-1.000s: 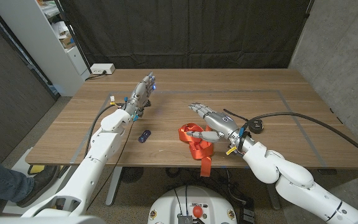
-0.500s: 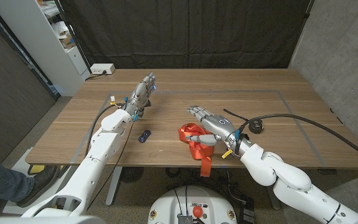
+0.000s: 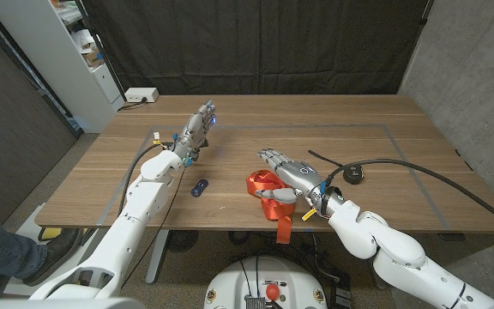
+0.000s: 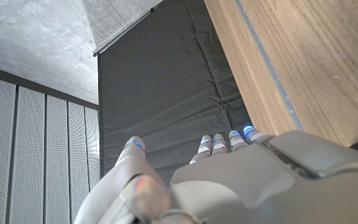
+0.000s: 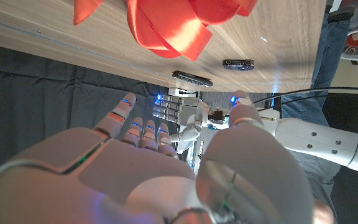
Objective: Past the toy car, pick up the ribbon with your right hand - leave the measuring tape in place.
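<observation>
So, wooden table (image 3: 376, 184) with an orange-red ribbon (image 3: 273, 196) bunched near the front edge, a bit right of the middle, one tail dangling down over the edge. Right hand (image 3: 288, 172) right above the pile, fingers spread out and reaching toward the far left, thumb reaching left over the ribbon. Nothing clamped in it as far as the head view shows: hovering, not touching, so holding nothing. Same story from the right wrist view: right hand (image 5: 160, 162) with fingers apart, ribbon (image 5: 166, 28) sitting loose on the wood just past the fingertips, toy car (image 5: 238, 63) further out beyond it.

Small blue toy car (image 3: 199, 187) left of the ribbon, apart from it, also near the front edge. Black measuring tape (image 3: 353, 173) off to the right of the hand, near the wrist, partly tucked behind the black cable (image 3: 418, 167) running along the right arm. Not touched by anything.

Left hand (image 3: 197, 127) way over on the far left part of the table, well apart from everything else, fingers straight and together-ish, pointing away, empty. Left wrist view agrees: left hand (image 4: 229, 168) with fingers extended, nothing in it, table edge and dark curtain (image 4: 166, 93) beyond
</observation>
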Robot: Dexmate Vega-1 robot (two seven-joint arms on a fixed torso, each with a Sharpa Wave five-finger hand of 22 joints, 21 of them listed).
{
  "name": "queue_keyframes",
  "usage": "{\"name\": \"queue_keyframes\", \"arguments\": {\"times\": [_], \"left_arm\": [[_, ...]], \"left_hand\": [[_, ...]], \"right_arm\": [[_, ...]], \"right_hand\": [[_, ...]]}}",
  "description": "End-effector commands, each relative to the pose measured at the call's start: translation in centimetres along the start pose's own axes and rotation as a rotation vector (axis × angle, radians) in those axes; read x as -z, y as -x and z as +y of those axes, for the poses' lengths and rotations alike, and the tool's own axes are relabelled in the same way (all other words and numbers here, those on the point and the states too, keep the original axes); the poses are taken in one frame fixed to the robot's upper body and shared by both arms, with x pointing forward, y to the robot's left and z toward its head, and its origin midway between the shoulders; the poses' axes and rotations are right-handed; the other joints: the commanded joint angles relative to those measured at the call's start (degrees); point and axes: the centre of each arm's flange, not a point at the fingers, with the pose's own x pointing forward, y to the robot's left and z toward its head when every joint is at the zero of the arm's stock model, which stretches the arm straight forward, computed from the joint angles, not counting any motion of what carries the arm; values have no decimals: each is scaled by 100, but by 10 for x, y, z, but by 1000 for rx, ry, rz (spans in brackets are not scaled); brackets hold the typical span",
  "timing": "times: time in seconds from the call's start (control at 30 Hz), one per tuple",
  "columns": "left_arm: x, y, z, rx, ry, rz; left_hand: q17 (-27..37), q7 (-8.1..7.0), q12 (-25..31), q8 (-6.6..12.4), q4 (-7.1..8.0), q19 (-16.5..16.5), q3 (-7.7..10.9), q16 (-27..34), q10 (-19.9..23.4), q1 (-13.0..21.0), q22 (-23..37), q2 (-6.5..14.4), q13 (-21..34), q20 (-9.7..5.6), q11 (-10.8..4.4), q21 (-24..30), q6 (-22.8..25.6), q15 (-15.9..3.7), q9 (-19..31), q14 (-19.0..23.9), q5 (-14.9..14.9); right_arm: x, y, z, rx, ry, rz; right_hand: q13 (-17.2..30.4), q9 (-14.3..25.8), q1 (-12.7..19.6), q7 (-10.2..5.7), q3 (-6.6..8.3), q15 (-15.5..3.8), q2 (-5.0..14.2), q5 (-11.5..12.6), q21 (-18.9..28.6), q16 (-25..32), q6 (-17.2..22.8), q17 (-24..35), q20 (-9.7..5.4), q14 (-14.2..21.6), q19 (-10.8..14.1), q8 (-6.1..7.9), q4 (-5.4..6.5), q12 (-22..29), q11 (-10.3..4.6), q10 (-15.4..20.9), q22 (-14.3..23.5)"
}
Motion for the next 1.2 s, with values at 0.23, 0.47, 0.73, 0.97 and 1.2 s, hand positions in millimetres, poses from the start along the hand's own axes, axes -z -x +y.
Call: {"name": "queue_keyframes", "arguments": {"times": [0.23, 0.47, 0.73, 0.97, 1.2], "left_arm": [[3, -4, 0, 2, 4, 6], [3, -6, -1, 5, 5, 9], [2, -11, -4, 14, 6, 14], [4, -11, -8, 20, 5, 23], [3, -9, -12, 22, 1, 25]], "left_hand": [[24, 7, 18, 34, -38, -486, 8, 29, -33, 24, 6, 69, 3, 14, 32, 26, 26, 32, 20, -167, -5], [24, 12, 16, 35, -42, -487, 7, 26, -37, 23, 6, 73, 3, 11, 16, 27, 33, 36, 20, -172, -6], [24, 16, 16, 33, -47, -492, 6, 27, -34, 22, 7, 77, 3, 12, 15, 26, 35, 35, 20, -169, -7], [24, 10, 15, 32, -51, -493, 4, 26, -36, 20, 7, 81, 3, 10, 16, 26, 40, 36, 20, -172, -7], [24, 9, 14, 30, -55, -500, 3, 24, -37, 19, 7, 84, 3, 27, 16, 24, 41, 32, 21, -176, -8]], "right_arm": [[-4, -4, 9, -52, 25, 12], [-1, -6, 10, -60, 29, 21], [1, -6, 15, -86, 60, 31], [1, -7, 18, -121, 73, 40], [2, -7, 18, -140, 78, 52]], "right_hand": [[20, 10, 40, 2, -32, 132, -85, 75, 9, 24, -49, 24, 32, -4, -19, 45, 16, 3, -17, -71, 7], [20, 10, 49, -4, -36, 143, -91, 100, 19, 34, -51, 25, 47, 0, -9, 54, 22, 15, -19, -69, 7], [20, 10, 59, -15, -39, 143, -91, 125, 23, 41, -63, 26, 51, -2, -10, 59, 28, 20, -37, -86, 7], [21, 10, 73, -23, -38, 141, -88, 146, 24, 45, -63, 27, 56, -8, -19, 66, 31, 25, -40, -94, 7], [21, 10, 89, -34, -36, 156, -83, 171, 27, 48, -55, 28, 79, -17, -25, 76, 36, 31, -37, -106, 7]]}}
